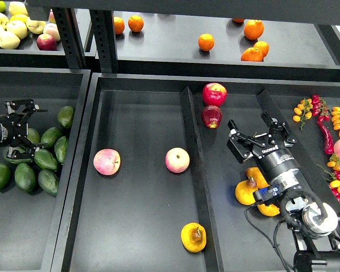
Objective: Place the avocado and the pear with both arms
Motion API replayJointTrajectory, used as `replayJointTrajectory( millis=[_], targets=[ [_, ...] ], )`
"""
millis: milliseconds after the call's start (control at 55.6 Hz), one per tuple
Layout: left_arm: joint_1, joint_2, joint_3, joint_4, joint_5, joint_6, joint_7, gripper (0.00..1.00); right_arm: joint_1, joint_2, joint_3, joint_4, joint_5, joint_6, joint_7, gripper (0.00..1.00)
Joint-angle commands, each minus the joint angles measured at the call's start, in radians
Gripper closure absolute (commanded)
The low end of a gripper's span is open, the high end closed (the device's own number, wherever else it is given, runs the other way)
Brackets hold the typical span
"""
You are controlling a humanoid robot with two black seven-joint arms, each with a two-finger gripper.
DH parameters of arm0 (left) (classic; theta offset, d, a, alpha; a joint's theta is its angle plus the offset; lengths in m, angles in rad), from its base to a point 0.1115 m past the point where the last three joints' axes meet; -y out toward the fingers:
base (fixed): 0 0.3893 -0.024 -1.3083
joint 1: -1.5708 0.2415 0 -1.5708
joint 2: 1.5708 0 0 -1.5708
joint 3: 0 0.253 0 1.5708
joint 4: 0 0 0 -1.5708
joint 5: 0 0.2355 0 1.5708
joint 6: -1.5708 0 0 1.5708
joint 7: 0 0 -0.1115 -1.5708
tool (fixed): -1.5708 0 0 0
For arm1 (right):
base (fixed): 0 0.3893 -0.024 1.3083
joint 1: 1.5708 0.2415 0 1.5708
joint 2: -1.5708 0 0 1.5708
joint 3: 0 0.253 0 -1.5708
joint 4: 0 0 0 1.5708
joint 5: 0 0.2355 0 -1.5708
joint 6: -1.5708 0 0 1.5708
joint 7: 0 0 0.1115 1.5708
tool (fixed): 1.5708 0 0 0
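Note:
The pear (193,237), yellow-orange with a dark brown blotch, lies at the front of the middle tray's left compartment, next to the divider. Several dark green avocados (47,160) lie piled in the left bin; I cannot tell which one is the task's avocado. My left gripper (24,129) is open over the pile's left part, with nothing held between its fingers. My right gripper (256,137) is open and empty in the right compartment, far from the blotched pear. Clean yellow pears (246,192) lie under its wrist.
Two pink apples (106,161) (177,160) lie in the middle tray's left compartment. Two red apples (214,94) lie beyond the divider (191,136). Chillies and small tomatoes (327,133) lie at the right. Oranges (206,42) and pale apples (8,39) sit on the back shelf.

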Motion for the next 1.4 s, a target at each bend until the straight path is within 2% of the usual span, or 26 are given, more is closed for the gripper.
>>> replayJointTrajectory(
  millis=[0,108,306,342,486,666,810,918,990,1260,1278,1386],
  targets=[
    [0.054,-0.033,-0.11,-0.01,-0.04,0.0,0.0,0.01,-0.002,0.0,-0.003,-0.014,0.0,0.001,-0.001,0.0],
    [0.121,-0.077,-0.223,-0.01,-0.101,0.0,0.0,0.01,-0.01,0.0,-0.007,-0.017,0.0,0.004,-0.001,0.0],
    [0.233,-0.158,-0.347,-0.021,-0.168,0.0,0.0,0.01,-0.007,0.0,-0.016,-0.019,0.0,0.004,-0.006,0.0],
    [0.293,-0.19,-0.396,-0.048,-0.179,0.0,0.0,0.01,-0.007,0.0,-0.033,-0.019,0.0,0.004,-0.017,0.0],
    [0.394,-0.276,-0.498,-0.13,-0.185,0.0,0.0,0.01,-0.008,-0.038,-0.036,-0.019,0.003,0.005,-0.038,0.0],
    [0.459,-0.373,-0.611,-0.223,-0.195,0.0,0.0,0.01,0.001,-0.112,-0.048,-0.019,0.008,0.005,-0.079,0.0],
    [0.5,-0.448,-0.662,-0.276,-0.198,0.0,0.0,0.01,0.006,-0.176,-0.088,-0.019,0.012,0.005,-0.106,0.0],
    [0.539,-0.516,-0.696,-0.299,-0.199,0.0,0.0,0.01,0.007,-0.222,-0.122,-0.019,0.029,0.005,-0.148,0.0],
    [0.56,-0.556,-0.714,-0.306,-0.199,0.0,0.0,0.01,0.009,-0.256,-0.156,-0.017,0.038,0.011,-0.148,0.0],
    [0.605,-0.556,-0.743,-0.335,-0.199,0.0,0.0,0.01,0.068,-0.376,-0.302,-0.017,0.038,0.051,-0.148,0.0],
    [0.623,-0.556,-0.743,-0.352,-0.201,0.0,0.0,0.01,0.099,-0.414,-0.355,-0.017,0.038,0.06,-0.148,0.0],
    [0.648,-0.556,-0.74,-0.365,-0.201,0.0,0.0,0.01,0.147,-0.457,-0.467,-0.017,0.035,0.099,-0.148,0.0]
  ],
)
